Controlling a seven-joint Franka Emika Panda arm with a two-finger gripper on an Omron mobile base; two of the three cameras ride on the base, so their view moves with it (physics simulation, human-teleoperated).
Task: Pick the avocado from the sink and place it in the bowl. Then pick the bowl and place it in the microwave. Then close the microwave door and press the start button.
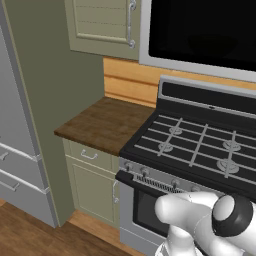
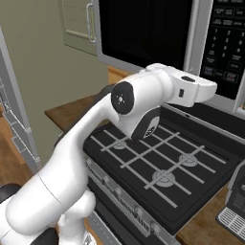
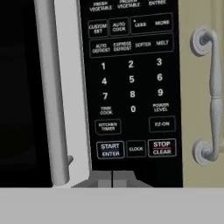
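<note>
Black keypad panel (image 3: 131, 83), one silver bar handle (image 3: 51, 92), two closed fingers (image 3: 112, 178).

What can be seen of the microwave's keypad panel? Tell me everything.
The keypad panel is a flat, glossy black strip on the microwave, to the right of the closed microwave door and its vertical silver bar handle. White lettering marks preset keys on top, digits in a grid, and a bottom row reading START/ENTER, CLOCK and STOP/CLEAR. The shut claw points at it just below START; contact cannot be told.
</note>
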